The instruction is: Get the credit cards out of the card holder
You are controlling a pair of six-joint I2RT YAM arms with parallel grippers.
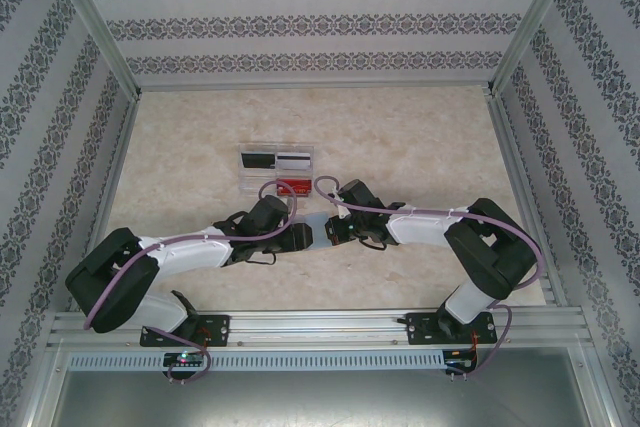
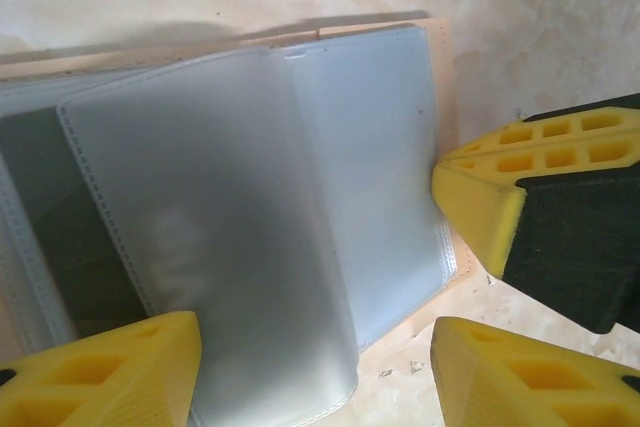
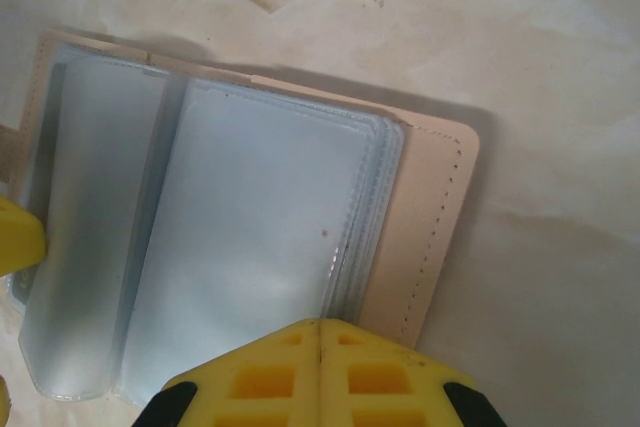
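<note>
The card holder (image 3: 432, 232) lies open and flat on the marbled tabletop (image 1: 420, 137), near the middle, between the two arms, just on the near side of a clear tray (image 1: 278, 169) that holds black, silver and red cards. Its tan stitched cover faces down, and its frosted plastic sleeves (image 3: 260, 237) fan upward in overlapping leaves.

The left pincer (image 2: 315, 349) stands open, its yellow fingers (image 2: 100, 372) well apart, straddling the near edge of the sleeves; one finger overlaps the lower corner of a leaf, the other sits beside the holder over bare tabletop, and nothing is clamped between them. The right pincer (image 3: 320, 352) is fully closed, finger against finger, its joined tip set at the holder's edge, over the rim of the tan cover and the outermost sleeves; whether it pinches anything there I cannot tell. From the left wrist view that same closed tip touches the holder's side edge.

A dark flat patch (image 2: 55, 232) shows behind the sleeves at one end; whether it is one of the credit cards I cannot tell, and the pale leaves are too cloudy to show their contents.
</note>
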